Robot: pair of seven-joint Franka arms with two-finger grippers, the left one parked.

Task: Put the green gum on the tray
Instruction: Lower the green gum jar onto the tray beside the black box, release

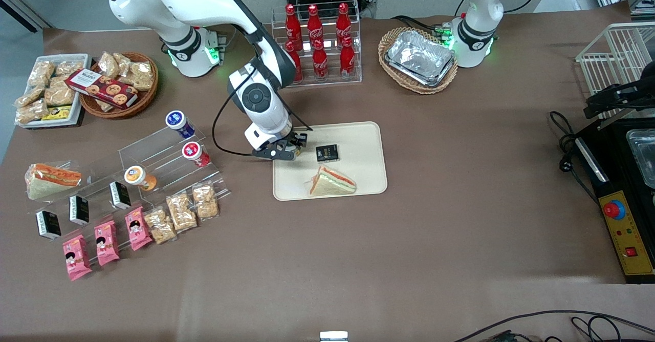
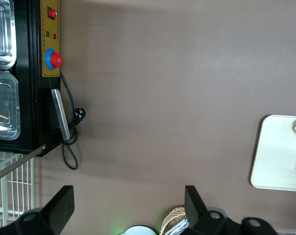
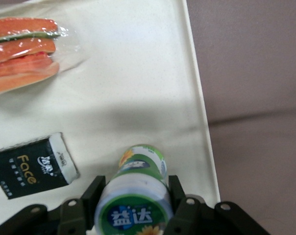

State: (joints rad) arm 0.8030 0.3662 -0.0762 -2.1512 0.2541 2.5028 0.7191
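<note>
The green gum (image 3: pixel 135 196), a green bottle with a whitish-green lid, stands upright between my right gripper's (image 3: pixel 137 183) fingers, which press on the sides of its lid. The bottle's base is at the tray's (image 3: pixel 138 88) surface, close to the rim. In the front view the gripper (image 1: pixel 290 150) hangs over the cream tray's (image 1: pixel 358 178) edge toward the working arm's end, and the wrist hides most of the gum. On the tray lie a wrapped sandwich (image 1: pixel 332 182) and a small black packet (image 1: pixel 327 152), which sits beside the gum.
A clear stepped stand toward the working arm's end holds a blue-lidded bottle (image 1: pixel 179 123), a red-lidded one (image 1: pixel 194 152) and an orange-lidded one (image 1: pixel 139 176), with snack packs nearer the camera. A rack of cola bottles (image 1: pixel 317 42) and a basket of foil trays (image 1: pixel 418 59) stand farther back.
</note>
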